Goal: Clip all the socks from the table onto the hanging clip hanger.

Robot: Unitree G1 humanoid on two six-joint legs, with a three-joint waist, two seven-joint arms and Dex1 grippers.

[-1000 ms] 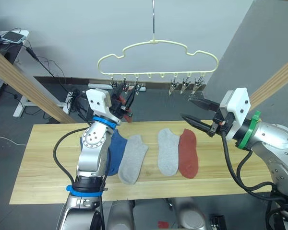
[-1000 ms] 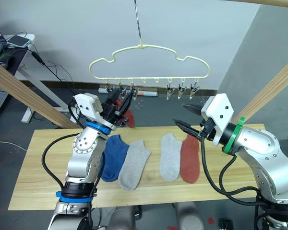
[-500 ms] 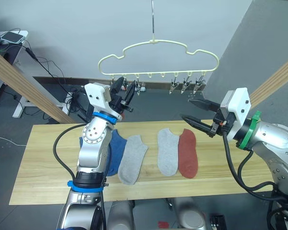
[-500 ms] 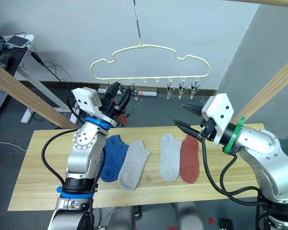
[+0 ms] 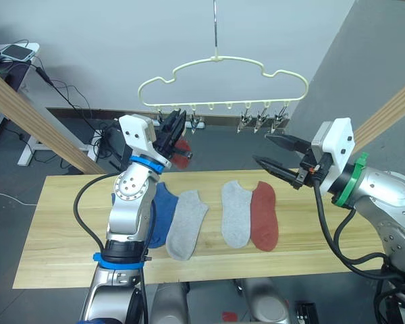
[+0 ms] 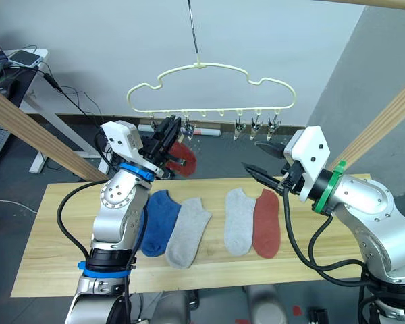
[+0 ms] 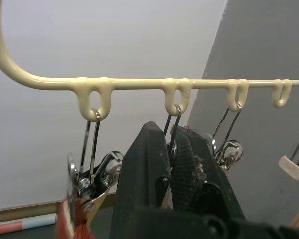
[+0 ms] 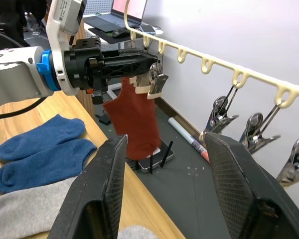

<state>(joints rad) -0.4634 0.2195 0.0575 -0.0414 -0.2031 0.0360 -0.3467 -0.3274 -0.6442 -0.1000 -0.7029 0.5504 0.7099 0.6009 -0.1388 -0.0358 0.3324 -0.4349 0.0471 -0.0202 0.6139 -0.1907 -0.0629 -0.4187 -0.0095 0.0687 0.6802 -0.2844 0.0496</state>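
The left hand (image 6: 167, 129), pressed together, pinches a metal clip (image 8: 157, 83) on the clip hanger (image 5: 223, 67), beside a hanging rust red sock (image 8: 134, 122); the right hand (image 5: 275, 152) is spread.

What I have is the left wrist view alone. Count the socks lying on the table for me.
Observer: Five lie on the table: two blue socks, two grey socks and one red sock.
Operator: Report the right gripper.
Observer: The right gripper is open and empty, about level with the right-end clips of the clip hanger, touching none.
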